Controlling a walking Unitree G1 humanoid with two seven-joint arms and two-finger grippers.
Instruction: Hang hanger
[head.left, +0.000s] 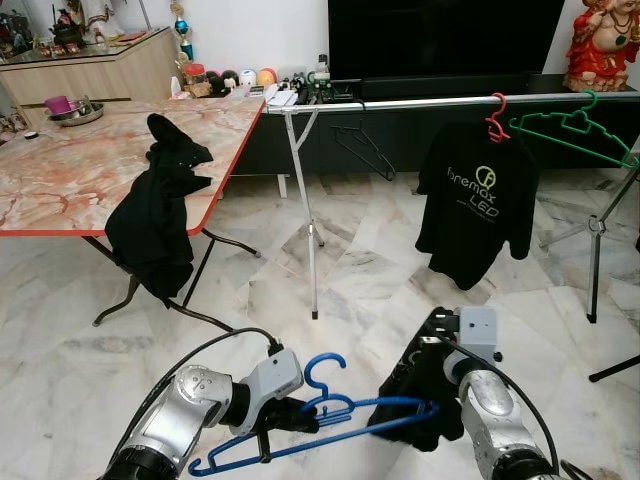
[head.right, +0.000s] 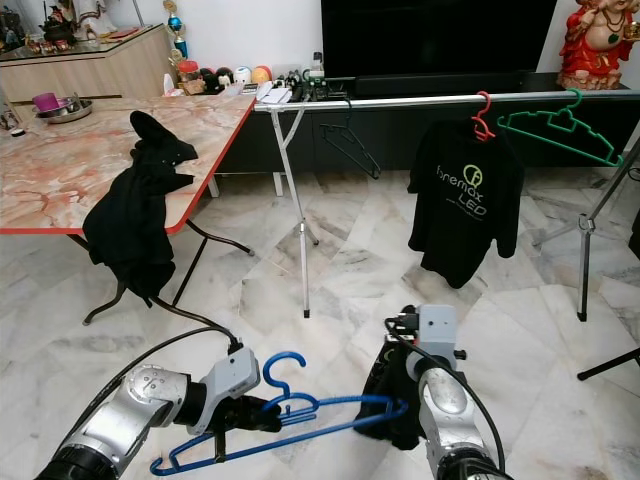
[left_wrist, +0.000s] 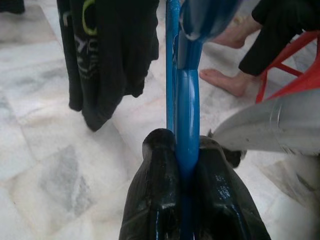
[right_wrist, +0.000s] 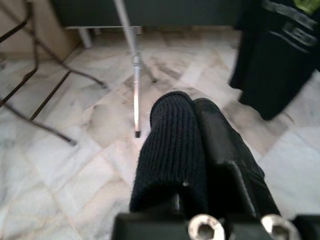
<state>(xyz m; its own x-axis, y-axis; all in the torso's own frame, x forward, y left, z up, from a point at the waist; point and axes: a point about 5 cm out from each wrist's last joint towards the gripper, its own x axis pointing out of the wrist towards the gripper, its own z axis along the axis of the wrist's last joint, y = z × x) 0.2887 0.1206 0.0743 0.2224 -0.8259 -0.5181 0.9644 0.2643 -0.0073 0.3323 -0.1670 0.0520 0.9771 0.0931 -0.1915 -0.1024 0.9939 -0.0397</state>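
Two grippers: left gripper (head.left: 290, 415) clamps glossy blue hanger (head.left: 330, 425); right gripper (right_wrist: 200, 150) pinches ribbed black cloth (right_wrist: 170, 150).

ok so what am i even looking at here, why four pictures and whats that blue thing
A humanoid robot's own cameras. The two wide pictures come from its head, looking down at its silver arms. The other two come from cameras on its wrists.

The blue thing is a blue hanger. The left hand is shut on it, its black fingers squeezing the plastic. The right hand is wrapped in a dark garment at the hanger's other end.

Ahead stands a clothes rail with a black t-shirt on a red hanger and an empty green hanger. Another black garment hangs off the marble table.
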